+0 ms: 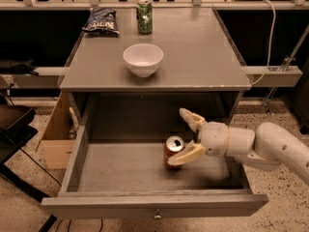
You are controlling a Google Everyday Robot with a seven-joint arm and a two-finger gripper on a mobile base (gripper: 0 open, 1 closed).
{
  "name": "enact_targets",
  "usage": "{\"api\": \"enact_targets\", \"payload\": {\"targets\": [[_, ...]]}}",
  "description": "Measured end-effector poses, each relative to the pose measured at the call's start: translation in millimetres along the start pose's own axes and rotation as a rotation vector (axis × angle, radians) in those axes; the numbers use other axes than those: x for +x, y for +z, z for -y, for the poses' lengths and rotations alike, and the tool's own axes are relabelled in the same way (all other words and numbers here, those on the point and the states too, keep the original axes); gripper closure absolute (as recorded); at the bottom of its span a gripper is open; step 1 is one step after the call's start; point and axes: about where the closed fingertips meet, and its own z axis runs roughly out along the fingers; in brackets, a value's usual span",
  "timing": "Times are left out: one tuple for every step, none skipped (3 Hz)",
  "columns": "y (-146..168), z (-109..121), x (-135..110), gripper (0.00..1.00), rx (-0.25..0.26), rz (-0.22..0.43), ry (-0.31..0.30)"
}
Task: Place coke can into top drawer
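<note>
While the chip bag [100, 21], green can [144, 9] and white bowl [143, 59] sit up on the tabletop [203, 57], the coke can [172, 149] stands inside the pulled-out top drawer [120, 207], right of its middle. Just to its right, the gripper [189, 138] hangs with fingers spread wide, holding nothing. Whether the lower finger touches the can's base I cannot tell. The let-go looks done. Next, the arm [280, 146] should draw back without knocking the can.
</note>
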Motion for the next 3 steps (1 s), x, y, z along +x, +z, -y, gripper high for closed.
{"api": "enact_targets", "payload": {"targets": [[-14,8,-54,0.00,-0.064,-0.061,-0.054],[-35,-2,-114,0.00,-0.146,-0.192,-0.083],[-59,-45,-178,0.00,-0.207,-0.360,-0.094]]}}
